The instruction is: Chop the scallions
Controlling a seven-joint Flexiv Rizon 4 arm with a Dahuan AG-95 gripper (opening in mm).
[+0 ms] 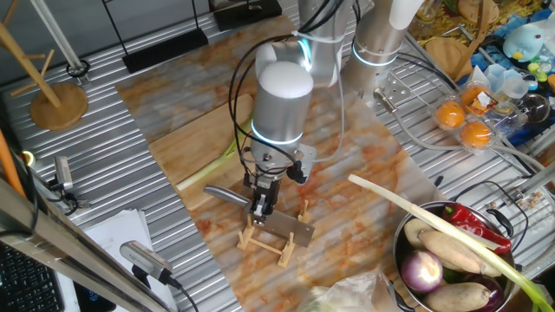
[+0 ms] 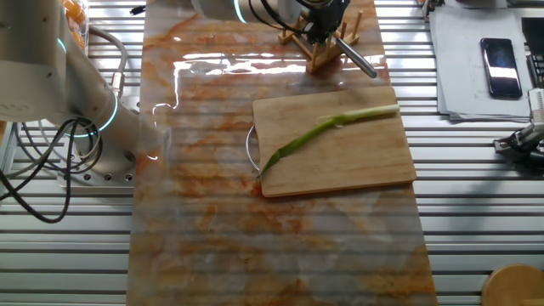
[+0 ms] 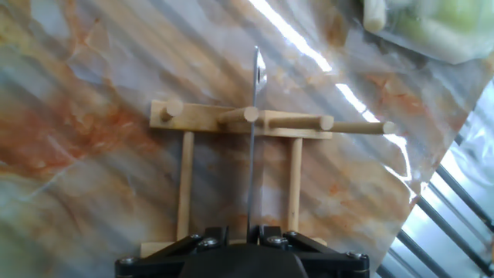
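Observation:
The scallion, one slim whole stalk with a pale root end and green tip, lies diagonally on the wooden cutting board. In one fixed view a long part of it, pale root end included, shows beside the arm. A knife rests in a small wooden rack, its grey handle pointing left. My gripper is low over the knife where blade meets handle. In the hand view the blade runs edge-on between my fingers, with a gap on its left side. The knife still sits in the rack.
A metal bowl at the right holds vegetables, with a long thick pale leek-like stalk across it. My own arm's base stands at the mat's edge. A phone, a wooden stand and orange fruit lie around the table.

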